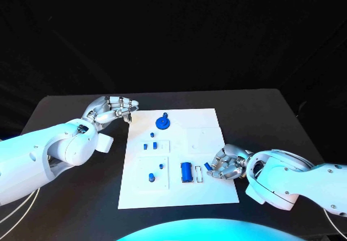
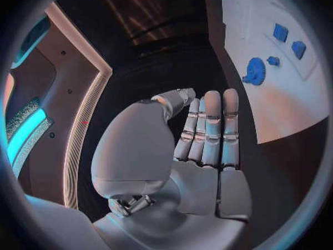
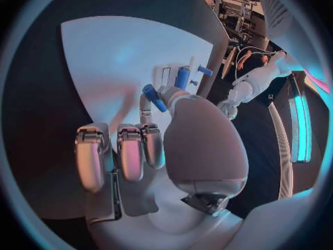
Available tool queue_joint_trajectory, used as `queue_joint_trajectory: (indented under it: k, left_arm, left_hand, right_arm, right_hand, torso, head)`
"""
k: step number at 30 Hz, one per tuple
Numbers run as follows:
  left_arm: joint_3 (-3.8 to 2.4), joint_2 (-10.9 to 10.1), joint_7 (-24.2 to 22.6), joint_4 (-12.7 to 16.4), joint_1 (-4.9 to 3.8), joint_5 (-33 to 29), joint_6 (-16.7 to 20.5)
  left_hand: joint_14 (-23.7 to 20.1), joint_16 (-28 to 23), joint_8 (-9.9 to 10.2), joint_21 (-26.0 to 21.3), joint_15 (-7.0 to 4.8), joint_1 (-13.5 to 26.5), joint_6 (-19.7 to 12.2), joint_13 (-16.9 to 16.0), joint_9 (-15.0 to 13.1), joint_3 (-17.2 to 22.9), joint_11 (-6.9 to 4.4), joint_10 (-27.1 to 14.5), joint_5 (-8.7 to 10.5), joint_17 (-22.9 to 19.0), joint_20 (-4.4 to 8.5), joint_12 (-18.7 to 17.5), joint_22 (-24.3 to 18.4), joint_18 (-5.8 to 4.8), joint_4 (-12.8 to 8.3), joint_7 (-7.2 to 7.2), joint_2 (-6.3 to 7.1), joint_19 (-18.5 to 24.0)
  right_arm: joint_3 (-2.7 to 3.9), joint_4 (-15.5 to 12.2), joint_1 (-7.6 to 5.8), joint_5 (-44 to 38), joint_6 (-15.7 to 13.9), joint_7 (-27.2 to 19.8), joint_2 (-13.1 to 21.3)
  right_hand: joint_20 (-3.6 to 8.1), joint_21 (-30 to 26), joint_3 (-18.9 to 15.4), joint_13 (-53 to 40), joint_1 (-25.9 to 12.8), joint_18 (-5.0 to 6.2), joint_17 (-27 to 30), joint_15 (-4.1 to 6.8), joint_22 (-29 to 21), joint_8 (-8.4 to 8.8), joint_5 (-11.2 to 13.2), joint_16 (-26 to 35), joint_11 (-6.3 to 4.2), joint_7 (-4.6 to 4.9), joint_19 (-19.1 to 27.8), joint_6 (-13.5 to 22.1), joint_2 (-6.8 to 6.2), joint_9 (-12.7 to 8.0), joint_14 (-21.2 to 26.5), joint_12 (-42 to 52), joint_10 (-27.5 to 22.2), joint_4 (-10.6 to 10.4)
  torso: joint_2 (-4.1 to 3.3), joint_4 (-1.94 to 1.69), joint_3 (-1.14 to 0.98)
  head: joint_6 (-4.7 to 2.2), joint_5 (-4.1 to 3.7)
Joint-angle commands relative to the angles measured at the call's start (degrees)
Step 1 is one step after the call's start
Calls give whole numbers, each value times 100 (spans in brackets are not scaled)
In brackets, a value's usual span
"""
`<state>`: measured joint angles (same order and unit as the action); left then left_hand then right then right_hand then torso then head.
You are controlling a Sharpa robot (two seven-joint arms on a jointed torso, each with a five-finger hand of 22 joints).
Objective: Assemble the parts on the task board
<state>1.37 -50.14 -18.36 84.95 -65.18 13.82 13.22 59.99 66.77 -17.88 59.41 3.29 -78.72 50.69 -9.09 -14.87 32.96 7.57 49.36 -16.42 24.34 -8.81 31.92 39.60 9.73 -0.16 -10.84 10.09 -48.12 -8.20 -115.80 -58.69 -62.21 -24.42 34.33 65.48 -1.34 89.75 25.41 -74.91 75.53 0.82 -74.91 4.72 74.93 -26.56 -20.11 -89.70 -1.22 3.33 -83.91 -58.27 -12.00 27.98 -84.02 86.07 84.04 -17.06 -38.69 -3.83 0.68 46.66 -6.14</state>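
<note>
right hand (image 1: 225,165) pinching small blue peg (image 1: 207,165) at fingertips, over task board (image 1: 202,120) edge | left hand (image 1: 112,109) fingers straight, pressed together, empty | advice: lay peg flat, seat slowly beside blue cylinder (image 1: 186,172)

Task board (image 1: 202,123) matt white, smooth, plastic-looking. Parts glossy blue plastic, e.g. gear (image 1: 163,122). Surface (image 1: 65,108) matt black. Left hand (image 2: 201,150) and right hand (image 3: 166,144) brushed silver metal, fingers (image 3: 90,155) satin; arm shells glossy white.
</note>
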Motion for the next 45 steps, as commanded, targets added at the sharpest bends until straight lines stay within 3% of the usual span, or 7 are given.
queue_joint_trajectory:
  k: [1,11,14,26,40,45]
  left_arm:
    - [-4,10,-49,22,0,-28,-46]
    - [-4,-3,-45,30,0,-27,-51]
    - [-4,-5,-44,32,0,-27,-53]
    - [-4,-15,-39,37,0,-27,-53]
    - [-4,-23,-36,45,0,-27,-52]
    - [-4,-28,-35,49,0,-27,-51]
  left_hand:
    - [-39,0,-33,-34,-8,-16,1,5,5,35,6,-26,-20,-9,3,28,-5,90,-3,-35,-56,19]
    - [-41,1,-37,-30,-10,-27,1,6,5,41,6,-28,-21,-10,5,31,-3,90,-13,-35,-59,18]
    - [-41,1,-37,-30,-10,-27,1,6,5,41,6,-28,-21,-10,5,31,-3,90,-13,-35,-59,18]
    - [-42,1,-39,-26,-11,-36,1,7,6,45,5,-30,-21,-10,7,34,-1,91,-23,-36,-59,17]
    - [-43,2,-40,-21,-11,-35,-5,9,8,46,8,-34,-21,-12,8,37,1,90,-28,-39,-57,17]
    - [-43,2,-40,-21,-11,-35,-5,9,8,46,8,-34,-21,-12,8,37,1,90,-28,-39,-57,17]
  right_arm:
    - [-4,41,23,306,-65,-14,-104]
    - [-5,111,40,362,-37,19,-287]
    - [-5,123,42,365,42,41,-316]
    - [-5,147,54,356,287,93,-388]
    - [-5,162,55,215,343,174,-404]
    - [-5,162,55,189,279,139,-419]
  right_hand:
    - [5,25,531,-1322,-122,-82,-1509,5,1507,-31,41,-30,1,-25,-609,4,-11,20,-598,-37,439,484]
    - [3,25,516,-1325,-329,-82,-1509,3,1507,-24,38,-30,3,-23,-609,-7,-44,23,-598,-32,441,425]
    - [2,25,363,-1323,-583,-82,-1509,-1,1507,-20,-340,-30,9,-16,-609,-29,-107,29,-598,-40,439,345]
    - [-13,25,-94,-1323,-1006,-82,-1509,-16,1507,34,-257,-30,27,1,-609,-59,-181,7,-598,-47,437,83]
    - [-15,25,-184,-1324,-1070,-82,-1509,-18,1507,49,-194,-30,30,3,-609,-70,-169,-1,-598,-46,438,55]
    - [-19,25,-301,-1320,-1151,-82,-1509,-22,1507,70,-54,-30,33,7,-609,-77,-162,-12,-598,-56,434,48]
  torso:
    - [-3,-1,-6]
    - [-7,2,-4]
    - [-4,3,-7]
    - [-5,2,-8]
    - [-4,0,-9]
    - [-5,-1,-7]
  head:
    - [0,-1]
    - [15,21]
    - [19,30]
    - [40,40]
    - [40,44]
    - [38,51]
